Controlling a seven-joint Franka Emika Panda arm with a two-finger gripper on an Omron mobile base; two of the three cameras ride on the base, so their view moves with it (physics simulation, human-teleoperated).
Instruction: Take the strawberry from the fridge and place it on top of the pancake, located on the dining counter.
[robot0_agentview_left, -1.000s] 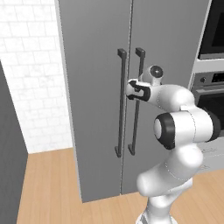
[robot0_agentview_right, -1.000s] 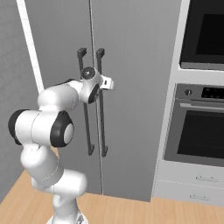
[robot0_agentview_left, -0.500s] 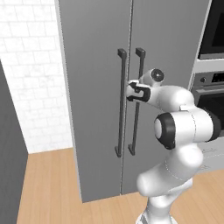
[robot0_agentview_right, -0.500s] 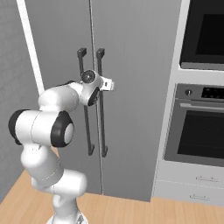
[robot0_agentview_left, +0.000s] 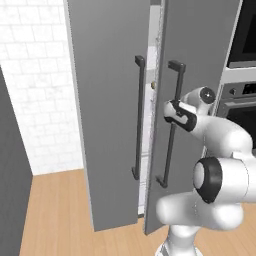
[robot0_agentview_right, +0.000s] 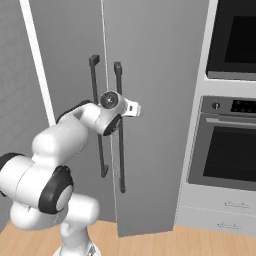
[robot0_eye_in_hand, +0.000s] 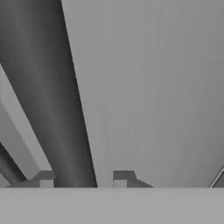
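The pincer (robot0_eye_in_hand: 83, 178) is open around the dark vertical bar handle (robot0_agentview_left: 171, 125) of the fridge's right-hand door (robot0_agentview_left: 200, 60); in the hand view the two finger tips (robot0_eye_in_hand: 43, 178) sit either side of the bar, which runs up between them. In the left base view the hand itself hides where the fingers meet the handle, and in the right base view the wrist covers it too.

The fridge (robot0_agentview_right: 150, 60) stands with its right door swung slightly ajar — a narrow slit (robot0_agentview_left: 152, 100) shows between the two doors, and through it only a sliver of pale interior. A tiny brownish spot (robot0_agentview_left: 153, 85) shows in that gap, too small to identify. The strawberry lies somewhere behind the doors, hidden. The left door's handle (robot0_agentview_left: 138, 117) hangs untouched beside the other one.

To the right, a built-in oven (robot0_agentview_right: 225, 145) is cut off by the frame edge — its lower drawer (robot0_agentview_right: 227, 212) only partly seen.
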